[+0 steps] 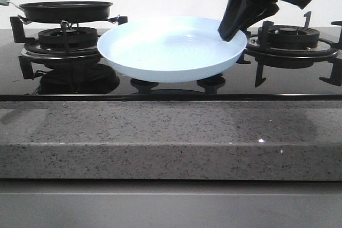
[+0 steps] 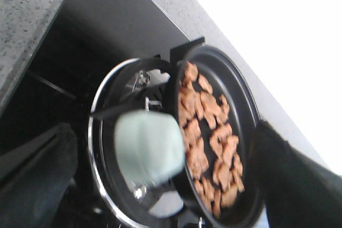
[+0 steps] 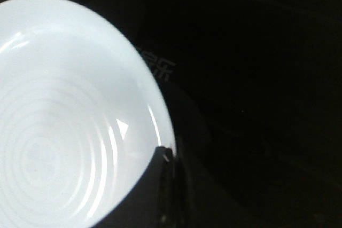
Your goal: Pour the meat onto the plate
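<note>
Right hand [image 1: 230, 34] grips the plate [image 1: 160, 62] rim; left hand open, meat [image 2: 208, 137] blurred.

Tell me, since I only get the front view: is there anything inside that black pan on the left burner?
Observer: Yes. The left wrist view shows the meat spread across the pan.
Visitor: And is the blue plate empty?
Observer: The right wrist view shows the plate bare inside.
Visitor: Is anything gripping the pan?
Observer: Not yet. The left gripper is open, with its fingers either side of the pale-green handle.
</note>
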Action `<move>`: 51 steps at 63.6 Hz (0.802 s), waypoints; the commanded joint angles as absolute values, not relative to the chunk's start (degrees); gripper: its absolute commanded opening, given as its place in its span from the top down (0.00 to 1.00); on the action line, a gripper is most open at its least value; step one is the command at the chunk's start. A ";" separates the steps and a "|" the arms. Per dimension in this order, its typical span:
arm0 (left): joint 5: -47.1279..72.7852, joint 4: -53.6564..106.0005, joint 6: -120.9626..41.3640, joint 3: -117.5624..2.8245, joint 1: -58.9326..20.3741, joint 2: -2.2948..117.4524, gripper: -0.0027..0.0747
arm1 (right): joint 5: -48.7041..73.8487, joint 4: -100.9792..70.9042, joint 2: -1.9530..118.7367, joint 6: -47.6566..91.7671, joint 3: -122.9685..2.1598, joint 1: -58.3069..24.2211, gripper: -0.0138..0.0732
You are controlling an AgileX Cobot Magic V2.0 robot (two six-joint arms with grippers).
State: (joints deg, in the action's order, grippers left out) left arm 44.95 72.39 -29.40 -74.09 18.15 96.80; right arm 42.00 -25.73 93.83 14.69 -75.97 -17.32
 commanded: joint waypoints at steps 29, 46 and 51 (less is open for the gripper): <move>50.14 79.95 -29.95 -80.25 17.39 100.83 0.23 | 40.15 -27.20 90.99 15.51 -77.27 -17.21 0.92; 51.44 80.23 -29.95 -80.25 17.39 100.83 0.67 | 40.15 -27.20 90.99 15.51 -77.27 -17.21 0.92; 51.44 80.23 -29.95 -80.25 17.39 100.83 0.75 | 40.15 -27.20 90.99 15.51 -77.27 -17.21 0.92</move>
State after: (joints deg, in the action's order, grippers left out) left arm 50.27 76.57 -29.78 -78.33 17.51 103.66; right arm 42.00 -25.82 93.83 14.69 -75.97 -17.32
